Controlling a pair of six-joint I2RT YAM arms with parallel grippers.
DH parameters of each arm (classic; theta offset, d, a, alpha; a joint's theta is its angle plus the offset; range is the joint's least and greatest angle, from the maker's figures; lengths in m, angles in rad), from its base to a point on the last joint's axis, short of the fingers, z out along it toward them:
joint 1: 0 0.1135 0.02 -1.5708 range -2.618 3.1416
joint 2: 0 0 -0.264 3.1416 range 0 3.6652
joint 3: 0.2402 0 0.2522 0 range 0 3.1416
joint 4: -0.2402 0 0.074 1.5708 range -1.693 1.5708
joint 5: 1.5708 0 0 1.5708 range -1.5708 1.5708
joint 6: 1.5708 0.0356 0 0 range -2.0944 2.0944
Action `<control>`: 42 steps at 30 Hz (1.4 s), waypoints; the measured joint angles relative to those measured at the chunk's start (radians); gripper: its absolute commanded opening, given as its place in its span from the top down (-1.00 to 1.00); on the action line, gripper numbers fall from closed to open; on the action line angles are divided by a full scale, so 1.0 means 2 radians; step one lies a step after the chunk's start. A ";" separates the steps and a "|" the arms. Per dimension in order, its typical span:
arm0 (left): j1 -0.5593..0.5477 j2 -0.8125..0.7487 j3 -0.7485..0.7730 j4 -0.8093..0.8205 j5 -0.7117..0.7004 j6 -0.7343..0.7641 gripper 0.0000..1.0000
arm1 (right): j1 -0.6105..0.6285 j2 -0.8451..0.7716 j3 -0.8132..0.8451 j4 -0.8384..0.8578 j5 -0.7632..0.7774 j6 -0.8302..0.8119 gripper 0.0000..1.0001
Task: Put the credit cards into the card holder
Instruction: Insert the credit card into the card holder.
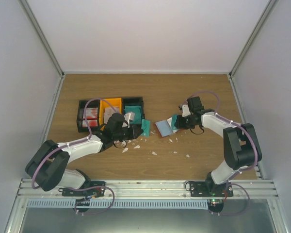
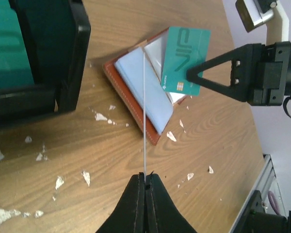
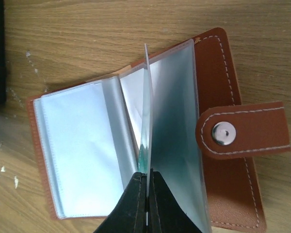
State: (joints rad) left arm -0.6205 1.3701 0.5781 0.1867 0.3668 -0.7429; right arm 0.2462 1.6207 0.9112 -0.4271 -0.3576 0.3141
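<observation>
Right gripper [image 3: 146, 175] clamped on teal credit card [image 2: 184, 58] over open card holder [image 3: 218, 63], left gripper [image 2: 145, 177] pinching second card [image 1: 145, 127] edge-on, white scraps [image 2: 101, 116] scattered on table [image 2: 218, 141]

Enclosure, viewed from above. A brown wood-grain tabletop [image 1: 203, 92] formed the base. A plain white rear panel [image 1: 150, 34], a white left panel [image 1: 14, 97] and a white right panel [image 1: 279, 97] closed three sides, joined by slim aluminium corner struts [image 1: 42, 36]. A ribbed aluminium rail [image 1: 145, 187] edged the near side. Lighting was even and diffuse.
</observation>
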 measured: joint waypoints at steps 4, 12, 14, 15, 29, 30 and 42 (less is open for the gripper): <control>0.000 0.001 0.007 -0.006 -0.015 0.014 1.00 | 0.000 0.001 -0.005 0.012 -0.022 0.009 0.99; 0.001 0.010 0.007 -0.026 -0.027 0.032 1.00 | 0.006 -0.030 -0.062 0.037 -0.074 0.084 0.99; 0.002 0.012 0.007 -0.026 -0.027 0.034 1.00 | 0.014 -0.038 -0.074 0.044 -0.084 0.104 0.99; 0.002 0.014 0.007 -0.026 -0.027 0.036 1.00 | 0.020 -0.040 -0.080 0.047 -0.089 0.113 0.99; 0.041 0.055 0.027 -0.054 -0.024 0.073 1.00 | 0.042 -0.096 -0.095 0.080 -0.099 0.195 0.99; 0.042 0.055 0.028 -0.054 -0.020 0.076 1.00 | 0.042 -0.097 -0.095 0.083 -0.103 0.196 0.99; 0.043 0.072 0.008 -0.039 0.043 0.056 1.00 | 0.042 -0.047 -0.119 0.106 -0.140 0.183 0.99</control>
State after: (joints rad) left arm -0.5343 1.5135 0.5945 0.1078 0.4522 -0.6300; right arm 0.3309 1.5257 0.6727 -0.2150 -0.6380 0.6804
